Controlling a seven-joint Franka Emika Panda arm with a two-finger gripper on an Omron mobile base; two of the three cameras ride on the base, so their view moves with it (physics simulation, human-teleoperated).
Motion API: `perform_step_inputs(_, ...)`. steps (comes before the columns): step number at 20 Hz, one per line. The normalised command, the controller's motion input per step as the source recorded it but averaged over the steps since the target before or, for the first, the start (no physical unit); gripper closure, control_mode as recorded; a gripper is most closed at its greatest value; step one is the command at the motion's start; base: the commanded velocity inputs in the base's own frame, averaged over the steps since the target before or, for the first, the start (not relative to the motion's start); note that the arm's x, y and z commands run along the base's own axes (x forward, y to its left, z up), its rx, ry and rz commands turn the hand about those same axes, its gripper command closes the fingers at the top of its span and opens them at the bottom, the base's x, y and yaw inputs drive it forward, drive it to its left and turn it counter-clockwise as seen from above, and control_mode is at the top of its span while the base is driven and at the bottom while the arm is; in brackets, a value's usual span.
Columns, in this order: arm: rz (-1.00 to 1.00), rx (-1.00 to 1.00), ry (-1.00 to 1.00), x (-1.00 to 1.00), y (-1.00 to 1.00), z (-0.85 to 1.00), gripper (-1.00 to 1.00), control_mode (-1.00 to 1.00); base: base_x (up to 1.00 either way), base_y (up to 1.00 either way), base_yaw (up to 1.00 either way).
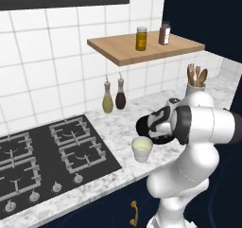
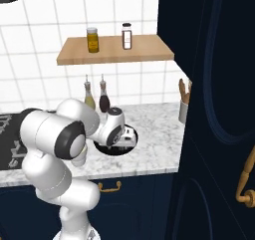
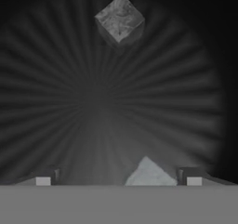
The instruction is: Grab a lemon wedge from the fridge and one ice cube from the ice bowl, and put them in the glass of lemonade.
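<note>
The white arm bends low over the marble desk (image 1: 120,137), and its gripper (image 3: 118,179) points down into a dark ribbed ice bowl (image 2: 115,147) seen at the centre of the right base view. In the hand view, the jaws stand wide apart at the bottom of the frame and hold nothing. One ice cube (image 3: 120,21) lies at the upper middle of that frame, well apart from the jaws. A second, paler ice cube (image 3: 149,174) sits at the lower middle, between the two finger tips (image 3: 42,180), and it is not gripped.

The glass of lemonade (image 1: 142,149) stands on the desk just beside the arm's wrist, a little below the centre of the left base view, near the front right corner of the gas hob (image 1: 47,156).

On the wooden shelf (image 1: 146,47), at the upper middle, stand a yellow jar (image 1: 141,38) and a brown spice jar (image 1: 164,33); their labels are too small to read. Two bottles (image 1: 114,97) stand against the tiled wall.
</note>
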Motion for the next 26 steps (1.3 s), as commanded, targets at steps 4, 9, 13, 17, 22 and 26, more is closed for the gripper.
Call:
perform_step_inputs(4, 0.07, 0.00, 0.00, -0.22, 0.37, 0.00, -1.00, -1.00, 0.00, 0.00, 0.00)
perform_step_inputs(9, 0.09, 0.00, 0.00, -0.03, 0.39, 0.00, -1.00, -1.00, 0.00, 0.00, 0.00)
perform_step_inputs(13, 0.00, 0.00, 0.00, 0.14, 0.00, 0.01, -1.00, -1.00, 0.00, 0.00, 0.00)
perform_step_inputs(17, 0.00, 0.00, 0.00, 0.07, 0.00, 0.00, -1.00, -1.00, 0.00, 0.00, 0.00)
perform_step_inputs(22, 0.00, 0.00, 0.00, 0.00, 0.00, -0.06, -1.00, -1.00, 0.00, 0.00, 0.00)
perform_step_inputs(26, 0.00, 0.00, 0.00, 0.00, 0.00, -0.07, -1.00, -1.00, 0.00, 0.00, 0.00)
